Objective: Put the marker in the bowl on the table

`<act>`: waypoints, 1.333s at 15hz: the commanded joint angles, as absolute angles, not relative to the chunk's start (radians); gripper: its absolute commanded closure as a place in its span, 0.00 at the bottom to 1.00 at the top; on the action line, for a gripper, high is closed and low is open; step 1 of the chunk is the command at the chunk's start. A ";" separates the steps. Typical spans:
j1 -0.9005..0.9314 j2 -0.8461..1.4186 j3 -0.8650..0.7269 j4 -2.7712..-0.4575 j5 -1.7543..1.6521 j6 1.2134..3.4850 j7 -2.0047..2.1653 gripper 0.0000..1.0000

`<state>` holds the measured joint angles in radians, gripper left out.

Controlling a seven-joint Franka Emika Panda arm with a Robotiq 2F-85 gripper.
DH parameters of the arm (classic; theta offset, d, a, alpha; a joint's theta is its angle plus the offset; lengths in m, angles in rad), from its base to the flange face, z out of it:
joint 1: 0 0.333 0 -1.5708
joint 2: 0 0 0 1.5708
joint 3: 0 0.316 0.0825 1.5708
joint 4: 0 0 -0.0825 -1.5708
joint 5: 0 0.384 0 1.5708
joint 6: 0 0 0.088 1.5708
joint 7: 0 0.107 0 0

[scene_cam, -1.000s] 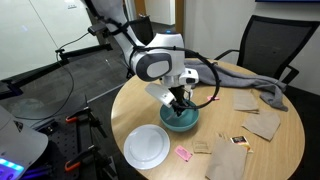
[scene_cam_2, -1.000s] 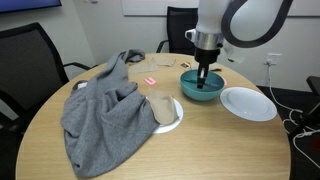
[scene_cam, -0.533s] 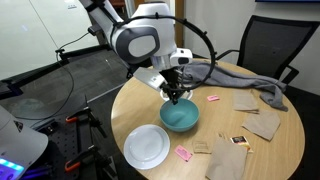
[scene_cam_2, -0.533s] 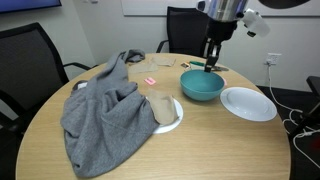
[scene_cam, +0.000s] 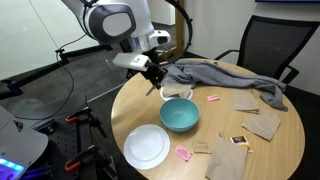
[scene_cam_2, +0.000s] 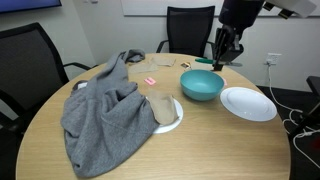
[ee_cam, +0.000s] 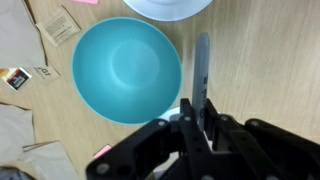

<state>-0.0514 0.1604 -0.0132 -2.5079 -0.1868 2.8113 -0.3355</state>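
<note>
Exterior view: my hand (scene_cam: pixel 157 78) hangs above the counter (scene_cam: pixel 225 130), off to one side of the teal bowl (scene_cam: pixel 179 116), which looks empty.
Exterior view: the hand (scene_cam_2: pixel 224 58) hovers just beyond the teal bowl's (scene_cam_2: pixel 201 85) far rim.
Wrist view: the fingers are clamped on the marker (ee_cam: pixel 201 62), which juts out beside the teal bowl (ee_cam: pixel 127 68) over bare wood.
Progress: as I judge it, the marker is grasped and lifted. Lowering it to the table and releasing it remain.

The round light-wood worktop (scene_cam_2: pixel 200 140) carried a teal bowl (scene_cam_2: pixel 201 84), a white plate (scene_cam_2: pixel 247 103) beside it, a grey cloth (scene_cam_2: pixel 105 105) and brown paper pieces (scene_cam: pixel 262 123).
</note>
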 commanded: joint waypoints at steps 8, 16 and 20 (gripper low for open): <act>-0.039 0.211 0.092 -2.536 -0.114 2.782 -0.550 0.96; -0.115 0.432 0.138 -2.497 -0.141 3.002 -0.642 0.96; -0.139 0.526 0.151 -2.455 -0.197 3.058 -0.627 0.96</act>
